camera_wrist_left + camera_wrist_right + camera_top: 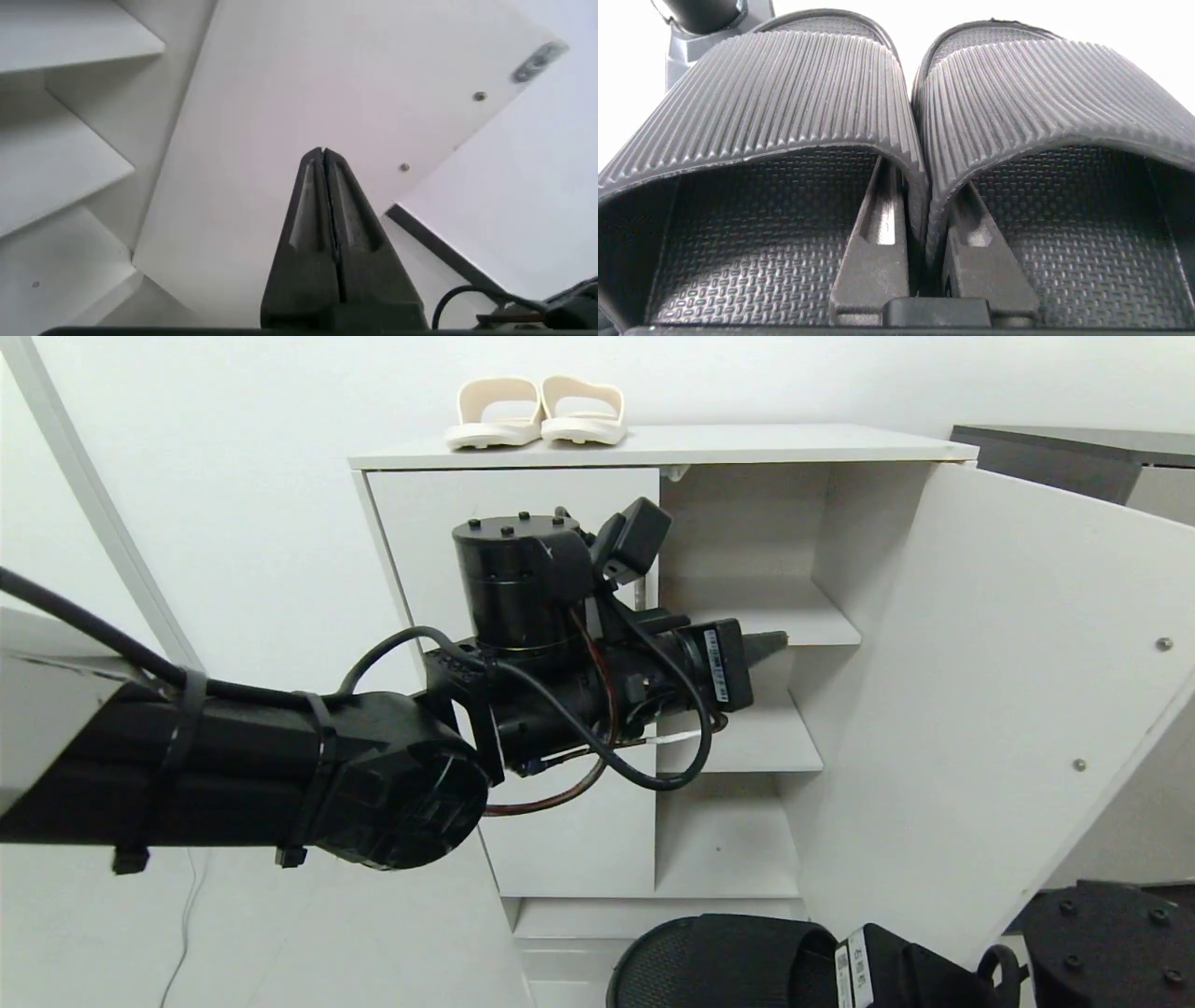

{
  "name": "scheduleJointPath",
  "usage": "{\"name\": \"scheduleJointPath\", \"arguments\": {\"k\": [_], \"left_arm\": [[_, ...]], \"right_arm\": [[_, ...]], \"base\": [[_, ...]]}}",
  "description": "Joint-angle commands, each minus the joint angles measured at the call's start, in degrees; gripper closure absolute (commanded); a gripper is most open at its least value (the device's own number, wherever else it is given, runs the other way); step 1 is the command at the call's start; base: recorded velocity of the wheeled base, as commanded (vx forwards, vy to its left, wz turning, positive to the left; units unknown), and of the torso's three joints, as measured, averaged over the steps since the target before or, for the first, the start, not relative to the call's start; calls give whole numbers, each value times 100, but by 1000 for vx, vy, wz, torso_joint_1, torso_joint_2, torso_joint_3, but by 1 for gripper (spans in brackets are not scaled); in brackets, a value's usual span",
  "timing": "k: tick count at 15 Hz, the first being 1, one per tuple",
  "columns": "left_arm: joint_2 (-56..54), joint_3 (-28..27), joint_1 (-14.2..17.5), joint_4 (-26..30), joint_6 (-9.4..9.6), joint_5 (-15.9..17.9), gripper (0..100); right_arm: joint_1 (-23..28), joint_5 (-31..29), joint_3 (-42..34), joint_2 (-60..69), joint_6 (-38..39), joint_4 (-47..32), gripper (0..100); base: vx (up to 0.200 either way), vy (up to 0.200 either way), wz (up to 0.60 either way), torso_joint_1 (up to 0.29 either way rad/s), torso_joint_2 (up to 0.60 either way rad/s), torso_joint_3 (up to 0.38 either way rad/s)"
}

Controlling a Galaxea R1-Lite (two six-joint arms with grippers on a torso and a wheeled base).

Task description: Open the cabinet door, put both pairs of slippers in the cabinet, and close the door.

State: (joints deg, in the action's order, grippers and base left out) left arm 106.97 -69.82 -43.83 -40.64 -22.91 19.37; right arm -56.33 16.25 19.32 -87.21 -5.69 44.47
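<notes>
The cabinet [653, 446] has its right door [990, 691] open, so the shelves [766, 737] can be reached. The right end effector [924, 187] is low down in front of the cabinet. It holds the black slippers [813, 103], pinching their two inner sides together. The left end effector [322, 196] is squeezed narrow with nothing in it, and it sits right in front of the open side. The white slippers [537, 413] lie on top of the cabinet. I think the job now is putting the black pair on a shelf. To do it well, the left arm should get out of the way first. Then the right arm should lift the pair level, slide it deep inside, and let go only when it lies flat.
</notes>
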Motion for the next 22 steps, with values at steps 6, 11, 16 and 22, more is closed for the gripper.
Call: {"name": "scheduleJointPath", "arguments": {"k": [6, 11, 16, 22], "left_arm": [[-405, 372, 348, 30, 164, -777, 100], [-2392, 1409, 1113, 610, 1113, -2684, 100], [-5433, 2297, 1772, 3177, 1623, -4161, 100], [-7894, 3668, 3908, 3889, 1816, -5092, 100]], "right_arm": [[272, -421, 247, -288, 7, 18, 100], [544, -2592, 1443, -920, 833, 18, 100], [1001, -4877, 2735, -2037, 1281, 18, 100], [1230, -5439, 3007, -2397, 1290, 53, 100]], "base": [[0, 0, 0, 0, 0, 0], [0, 0, 0, 0, 0, 0], [0, 0, 0, 0, 0, 0], [0, 0, 0, 0, 0, 0]]}}
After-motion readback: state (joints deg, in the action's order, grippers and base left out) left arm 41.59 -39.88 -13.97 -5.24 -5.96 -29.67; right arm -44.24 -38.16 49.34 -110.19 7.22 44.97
